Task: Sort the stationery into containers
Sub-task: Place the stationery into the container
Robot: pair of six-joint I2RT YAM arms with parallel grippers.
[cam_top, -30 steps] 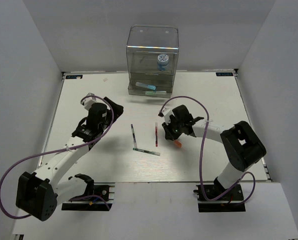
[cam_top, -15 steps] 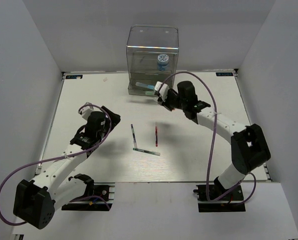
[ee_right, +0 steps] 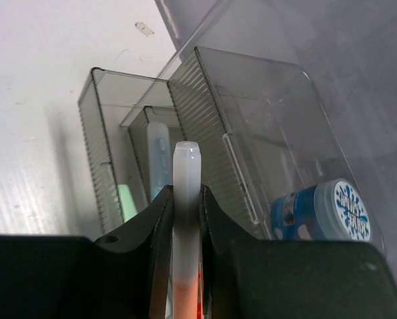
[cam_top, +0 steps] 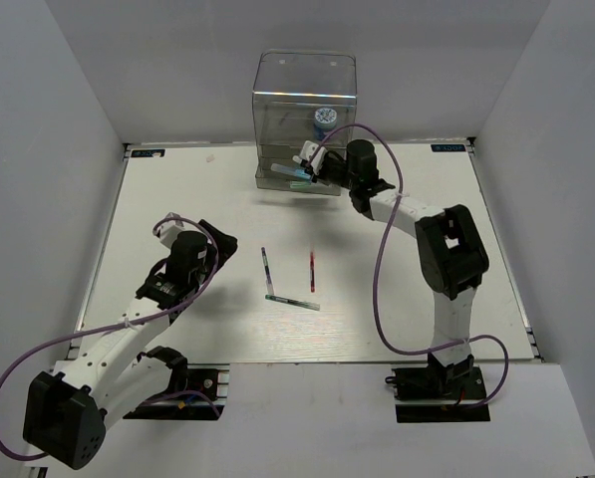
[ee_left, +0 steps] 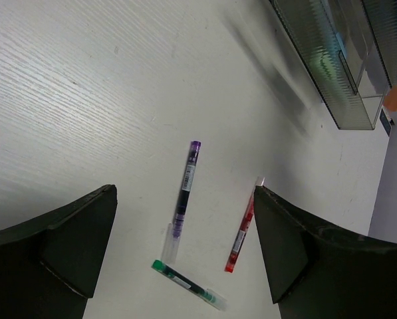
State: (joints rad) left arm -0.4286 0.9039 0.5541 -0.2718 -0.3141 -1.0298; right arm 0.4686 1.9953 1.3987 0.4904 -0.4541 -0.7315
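The clear organiser point(cam_top: 305, 95) stands at the back centre, with the blue-and-white tub in its upper compartment. My right gripper point(cam_top: 319, 171) is shut on the orange marker point(ee_right: 186, 159) and holds it just above the open grey drawer point(ee_right: 95, 143). That drawer holds a light-blue marker point(ee_right: 158, 156) and a pale-green marker point(ee_right: 126, 199). The tub also shows in the right wrist view point(ee_right: 328, 212). A dark pen point(cam_top: 265, 271), a red pen point(cam_top: 311, 271) and a green pen point(cam_top: 293, 301) lie mid-table. My left gripper point(cam_top: 215, 241) is open and empty, left of the pens.
The left wrist view shows the dark pen point(ee_left: 185, 193), the red pen point(ee_left: 241, 232) and the green pen point(ee_left: 185, 284) lying between my open fingers point(ee_left: 78, 232) on the white table. White walls enclose the table on three sides.
My right gripper has carried the orange marker from mid-table up to the organiser's drawers. My left arm has drawn back a little toward the near left.
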